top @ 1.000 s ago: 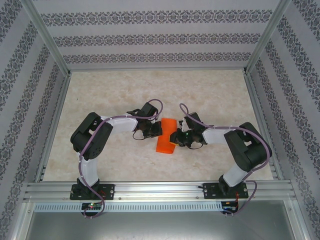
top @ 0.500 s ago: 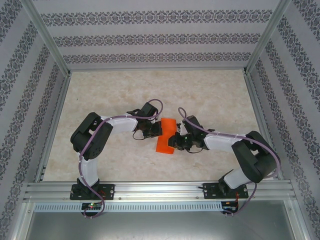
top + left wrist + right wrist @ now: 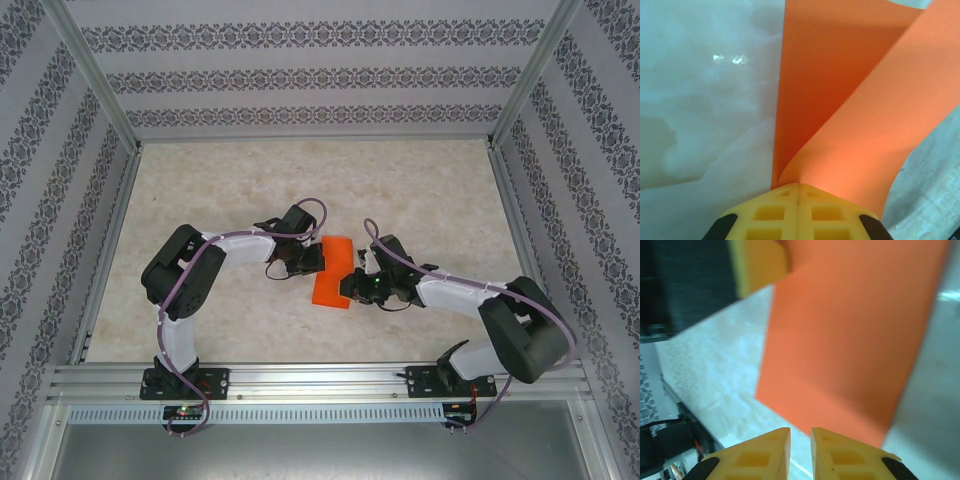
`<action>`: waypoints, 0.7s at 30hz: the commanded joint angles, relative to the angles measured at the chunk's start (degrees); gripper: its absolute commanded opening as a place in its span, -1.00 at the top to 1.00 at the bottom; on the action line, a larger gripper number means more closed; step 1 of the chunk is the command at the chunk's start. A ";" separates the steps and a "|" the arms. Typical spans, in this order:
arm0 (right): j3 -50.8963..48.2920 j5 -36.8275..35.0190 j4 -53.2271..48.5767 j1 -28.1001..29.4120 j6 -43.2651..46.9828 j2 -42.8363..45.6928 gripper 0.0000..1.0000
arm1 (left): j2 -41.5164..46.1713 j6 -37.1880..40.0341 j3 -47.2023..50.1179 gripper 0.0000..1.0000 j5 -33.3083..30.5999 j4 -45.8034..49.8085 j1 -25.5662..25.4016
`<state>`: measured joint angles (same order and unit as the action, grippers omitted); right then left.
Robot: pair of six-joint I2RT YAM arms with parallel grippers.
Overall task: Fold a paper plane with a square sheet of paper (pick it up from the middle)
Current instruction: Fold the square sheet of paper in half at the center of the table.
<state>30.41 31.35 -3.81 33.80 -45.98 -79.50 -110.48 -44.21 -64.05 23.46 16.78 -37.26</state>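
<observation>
The thin square sheet of paper (image 3: 333, 278) is plain bright orange. Flat table (image 3: 230, 180): beige marbling. Panel walls (image 3: 300, 75): black-and-white floral stripes.

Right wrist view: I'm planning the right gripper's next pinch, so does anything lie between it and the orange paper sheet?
Nothing visible does. The right gripper's fingertips reach the edge of the thin bright orange paper sheet. The left gripper, shut on the sheet, sits about midway along one long edge.

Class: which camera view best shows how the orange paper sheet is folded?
Left wrist view: the thin bright orange paper sheet is close, its two layers parting visibly. Top external shows the sheet small and flat; right wrist, one blurred face.
</observation>
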 commanded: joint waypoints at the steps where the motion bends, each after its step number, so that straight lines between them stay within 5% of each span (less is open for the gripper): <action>1: 1.25 0.00 0.79 1.50 -0.43 -0.17 0.62 | -3.26 1.14 0.83 1.00 -3.13 5.39 -0.89; 12: -3.13 -1.33 5.23 3.23 -2.04 -9.75 0.64 | -4.15 1.14 0.40 1.00 -2.94 4.82 -0.89; 21: 3.67 -4.48 -3.87 1.84 0.38 1.66 0.60 | -4.64 1.42 -0.02 1.00 -3.10 5.20 -0.89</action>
<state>30.48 29.91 -4.54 36.51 -47.62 -80.71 -111.13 -43.99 -64.95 23.68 17.23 -37.26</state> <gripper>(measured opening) 0.199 0.053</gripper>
